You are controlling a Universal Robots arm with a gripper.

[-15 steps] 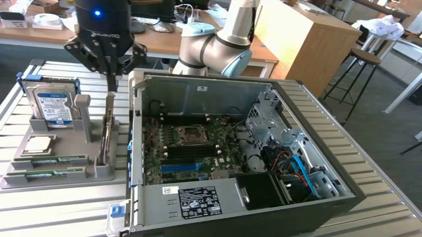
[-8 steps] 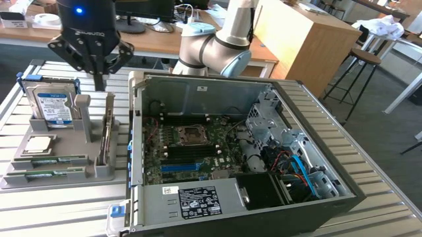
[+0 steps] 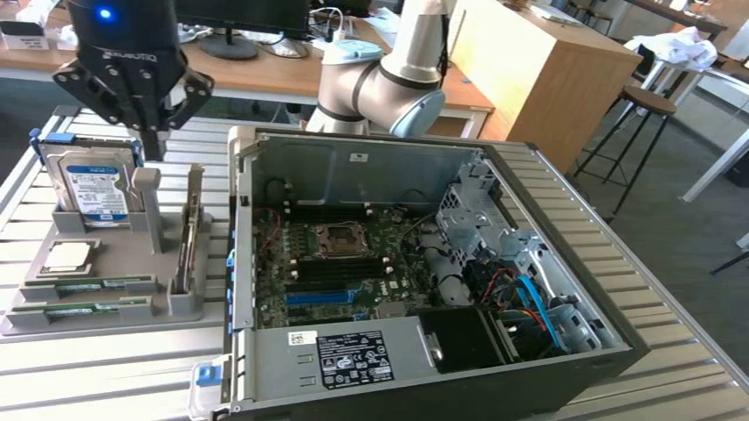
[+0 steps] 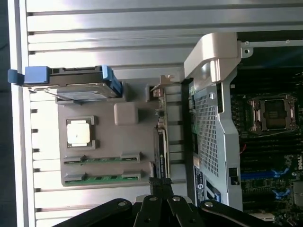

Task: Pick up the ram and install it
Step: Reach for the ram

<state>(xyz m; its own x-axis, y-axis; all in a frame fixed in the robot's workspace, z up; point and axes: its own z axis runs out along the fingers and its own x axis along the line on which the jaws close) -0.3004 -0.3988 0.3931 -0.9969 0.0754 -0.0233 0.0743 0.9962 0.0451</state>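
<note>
1. Right, the ram [image 3: 100,283]: two green sticks lying flat in the grey holder's [image 3: 117,323] slots, just beside the processor chip [image 3: 68,256].
2. My gripper [image 3: 150,145] hangs over that holder, fingers pinched together, empty.
3. The open computer case [image 3: 351,158] sits alongside.

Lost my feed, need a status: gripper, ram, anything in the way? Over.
Gripper shut, empty, above holder. Ram in holder slot, untouched. Upright card stands between ram and case.

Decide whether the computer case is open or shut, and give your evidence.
Open. The computer case lies with its side panel off, so the motherboard and cables inside are in plain sight.
</note>
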